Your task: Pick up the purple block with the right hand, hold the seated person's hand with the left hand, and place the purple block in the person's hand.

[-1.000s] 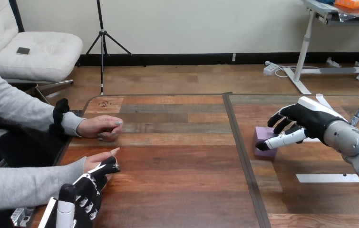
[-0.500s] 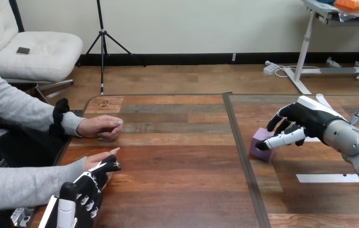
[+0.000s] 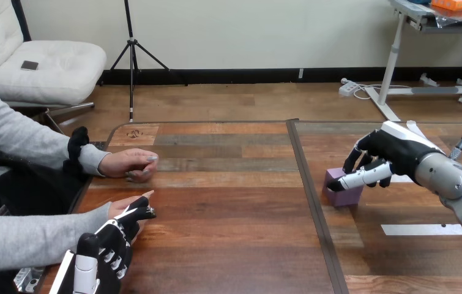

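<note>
The purple block (image 3: 341, 195) sits on the right half of the wooden table (image 3: 228, 233). My right hand (image 3: 393, 153) is at the block, its fingers curled behind it and its thumb (image 3: 355, 179) laid across the block's top front edge, not gripping it. At the lower left my left hand (image 3: 115, 245) lies against the near side of the person's hand (image 3: 120, 207), with its fingers fairly straight and their tips (image 3: 144, 213) touching that hand. The person's other hand (image 3: 131, 164) rests as a loose fist on the table further back.
A dark seam (image 3: 311, 202) runs front to back down the table's middle. A white tape strip (image 3: 421, 229) lies on the table near my right forearm. Bare wood stretches between the person's hands and the block.
The block tipped and slid a little to the left under my right hand, then settled flat again. My left hand's fingertips have stayed where they were on the person's hand.
</note>
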